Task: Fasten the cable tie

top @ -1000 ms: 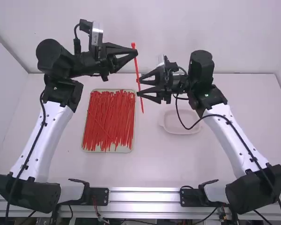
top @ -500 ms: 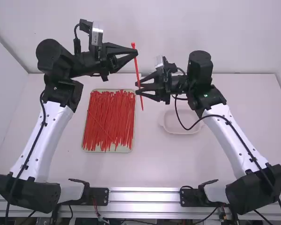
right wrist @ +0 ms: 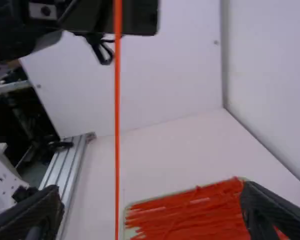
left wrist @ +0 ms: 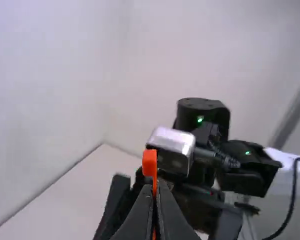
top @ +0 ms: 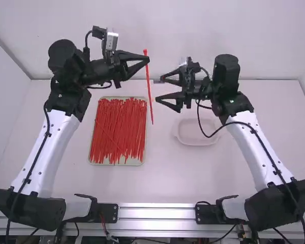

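Observation:
A single red cable tie (top: 149,89) hangs upright above the table, its head (top: 145,51) on top. My left gripper (top: 143,60) is shut on it just below the head; in the left wrist view the fingers (left wrist: 142,210) pinch the strip under the orange head (left wrist: 149,163). My right gripper (top: 160,88) stands open a little to the right of the tie's middle, not touching it. In the right wrist view the tie (right wrist: 117,125) runs as a thin vertical line in front of the wide-open right gripper (right wrist: 150,220).
A tray (top: 143,163) with several red cable ties (top: 118,129) lies on the table below the left gripper, also visible as the red pile (right wrist: 200,212). A shallow white dish (top: 195,133) sits under the right arm.
My right gripper has pulled back to the right and slightly up, off the tie's lower part. The left gripper and tie barely moved.

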Robot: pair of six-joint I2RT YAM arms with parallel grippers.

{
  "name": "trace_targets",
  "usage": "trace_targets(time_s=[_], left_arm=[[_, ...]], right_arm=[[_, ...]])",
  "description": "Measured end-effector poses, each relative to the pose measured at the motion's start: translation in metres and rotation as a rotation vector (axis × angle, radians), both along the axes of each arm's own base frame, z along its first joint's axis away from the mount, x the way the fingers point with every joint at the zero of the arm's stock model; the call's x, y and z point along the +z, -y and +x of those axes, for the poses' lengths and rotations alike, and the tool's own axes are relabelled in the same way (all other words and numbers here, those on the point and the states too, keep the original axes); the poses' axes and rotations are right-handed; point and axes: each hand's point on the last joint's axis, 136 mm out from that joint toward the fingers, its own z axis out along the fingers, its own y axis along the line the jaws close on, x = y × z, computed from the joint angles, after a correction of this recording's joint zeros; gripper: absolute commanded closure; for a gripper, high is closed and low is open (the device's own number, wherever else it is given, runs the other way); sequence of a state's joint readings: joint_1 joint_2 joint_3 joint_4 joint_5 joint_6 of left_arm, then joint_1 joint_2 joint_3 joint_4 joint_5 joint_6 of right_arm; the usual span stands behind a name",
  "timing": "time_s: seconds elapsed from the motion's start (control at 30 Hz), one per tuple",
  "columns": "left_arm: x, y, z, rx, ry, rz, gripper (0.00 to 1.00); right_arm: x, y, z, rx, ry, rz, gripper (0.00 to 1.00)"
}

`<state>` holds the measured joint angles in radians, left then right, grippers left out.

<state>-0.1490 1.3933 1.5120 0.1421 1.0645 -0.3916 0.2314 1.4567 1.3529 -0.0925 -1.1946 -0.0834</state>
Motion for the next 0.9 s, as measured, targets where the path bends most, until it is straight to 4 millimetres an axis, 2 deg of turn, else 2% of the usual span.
trace_targets(time_s=[0.1, 0.2, 0.3, 0.4, 0.53, 0.7, 0.77, 0.9], left_arm=[[-0.005, -0.001, 0.008, 0.032, 0.016, 0.016, 0.98], [-0.017, -0.001, 0.024, 0.061, 0.01, 0.03, 0.98], [-0.04, -0.001, 0.051, 0.093, -0.044, 0.039, 0.98], [-0.068, -0.001, 0.083, 0.112, -0.114, 0.031, 0.98], [-0.093, -0.01, 0.108, 0.142, -0.218, 0.015, 0.98], [-0.107, -0.022, 0.121, 0.168, -0.345, -0.027, 0.98], [-0.108, -0.023, 0.12, 0.167, -0.381, -0.04, 0.98], [-0.098, -0.015, 0.108, 0.074, -0.422, -0.077, 0.98]], right_arm=[[-0.009, 0.012, 0.007, -0.04, -0.016, -0.024, 0.02], [-0.021, 0.018, 0.006, -0.045, 0.002, -0.062, 0.02], [-0.034, 0.02, 0.0, -0.02, 0.057, -0.105, 0.02], [-0.044, 0.016, -0.008, 0.026, 0.192, -0.153, 0.02], [-0.06, 0.011, -0.01, 0.041, 0.316, -0.244, 0.02], [-0.072, 0.006, -0.005, 0.047, 0.482, -0.348, 0.02], [-0.073, 0.004, -0.006, 0.06, 0.524, -0.359, 0.02], [-0.077, -0.001, -0.014, 0.134, 0.67, -0.374, 0.02]])
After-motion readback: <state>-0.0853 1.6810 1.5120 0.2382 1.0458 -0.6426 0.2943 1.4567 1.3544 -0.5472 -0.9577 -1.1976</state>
